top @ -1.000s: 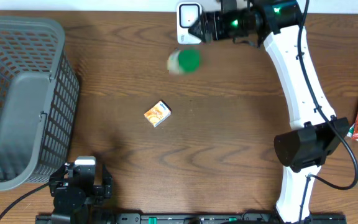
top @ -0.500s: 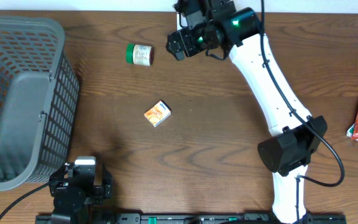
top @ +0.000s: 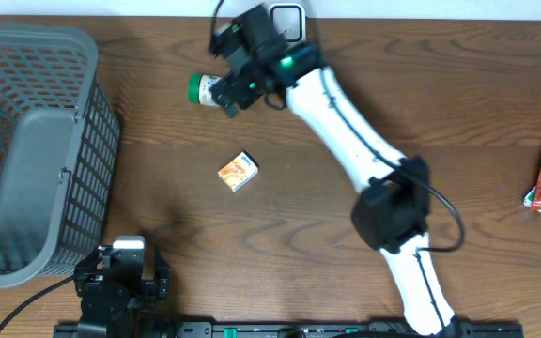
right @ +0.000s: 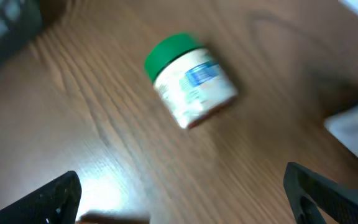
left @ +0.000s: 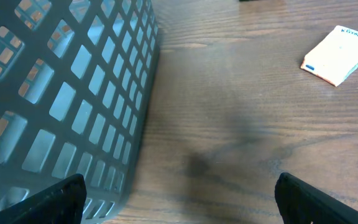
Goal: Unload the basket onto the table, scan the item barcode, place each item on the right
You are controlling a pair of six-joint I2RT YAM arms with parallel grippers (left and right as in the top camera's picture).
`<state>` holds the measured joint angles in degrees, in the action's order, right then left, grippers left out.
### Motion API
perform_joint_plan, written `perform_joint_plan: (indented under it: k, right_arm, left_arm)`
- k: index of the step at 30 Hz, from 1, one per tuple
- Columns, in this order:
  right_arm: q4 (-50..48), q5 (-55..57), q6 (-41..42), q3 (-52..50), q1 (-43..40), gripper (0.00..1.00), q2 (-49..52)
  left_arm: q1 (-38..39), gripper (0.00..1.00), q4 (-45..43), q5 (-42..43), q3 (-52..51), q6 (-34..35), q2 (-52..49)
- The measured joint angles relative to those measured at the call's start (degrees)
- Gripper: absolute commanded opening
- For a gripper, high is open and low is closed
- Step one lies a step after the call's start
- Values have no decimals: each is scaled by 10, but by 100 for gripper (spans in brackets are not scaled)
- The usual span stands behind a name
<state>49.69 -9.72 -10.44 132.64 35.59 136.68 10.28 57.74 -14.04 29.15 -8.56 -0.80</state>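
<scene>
Two claws stand open and empty: the left claw (left: 182, 199) parked at lower left, the right claw (right: 188, 196) hovering over the green-lidded jar (top: 202, 89), which lies on its side on the counter (top: 158, 188) at upper centre-left of the overhead view. The pickup seems under way; next, the right claw must settle around the jar, close, and present its label to the scanner (top: 286, 19).

Small green-lidded jar (right: 190, 87), white label, on its side

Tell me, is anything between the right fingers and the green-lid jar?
No, nothing visible. The right gripper has its fingers open above the jar, which lies on its side, with only table between them.
</scene>
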Motion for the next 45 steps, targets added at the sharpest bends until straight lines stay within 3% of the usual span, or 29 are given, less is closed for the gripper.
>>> perform_joint_plan:
  k: [13, 22, 34, 41, 42, 43, 44, 45]
  right_arm:
    - [-217, 71, -153, -2, 17, 99, 78]
    - [-293, 40, -169, -2, 17, 99, 131]
    - [-323, -42, -157, -2, -2, 99, 170]
    - [-311, -80, -147, -2, -9, 87, 190]
    - [-307, -83, -144, -2, -9, 82, 190]
    - [-302, -91, -143, -2, -9, 65, 190]
    - [-300, -94, -141, -2, -9, 57, 190]
    - [-299, -98, -139, -2, -9, 56, 190]
  left_arm:
    - [0, 95, 0, 0, 0, 0, 0]
    - [0, 95, 0, 0, 0, 0, 0]
    - [0, 95, 0, 0, 0, 0, 0]
    - [0, 95, 0, 0, 0, 0, 0]
    - [0, 95, 0, 0, 0, 0, 0]
    - [0, 95, 0, 0, 0, 0, 0]
    - [0, 95, 0, 0, 0, 0, 0]
    - [0, 95, 0, 0, 0, 0, 0]
